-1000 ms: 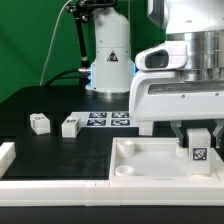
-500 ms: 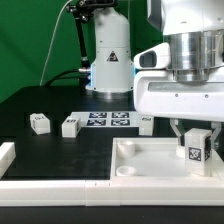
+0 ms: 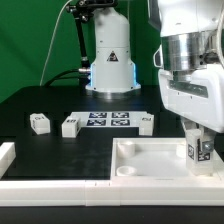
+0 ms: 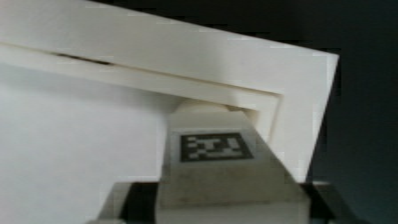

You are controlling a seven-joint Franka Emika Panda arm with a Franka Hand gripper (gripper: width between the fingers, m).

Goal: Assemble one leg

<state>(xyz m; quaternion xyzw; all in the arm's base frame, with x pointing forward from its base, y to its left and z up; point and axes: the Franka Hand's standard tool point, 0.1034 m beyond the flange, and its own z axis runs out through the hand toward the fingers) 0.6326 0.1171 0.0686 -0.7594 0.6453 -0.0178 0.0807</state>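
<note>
- Change: over the last second the wrist has rotated about its vertical axis. The tool (image 3: pixel 200 150) now presents a narrower profile in the exterior view, and the held block has turned with it.
- Meaning: the rotation is judged to be a screwing or alignment motion that seats the leg (image 3: pixel 200 151) in the tray (image 3: pixel 150 160).
- Tool state: the fingers are pinching the leg on two opposite sides.
- Location: the leg stands upright in the tray corner at the exterior view's right. It touches the tray.
- Appearance: small white cuboid block with a black-and-white square tag (image 4: pixel 215 146) on its visible face.
- Three further blocks lie on the counter (image 3: pixel 60 150), near the marker board (image 3: pixel 108 119).
</note>
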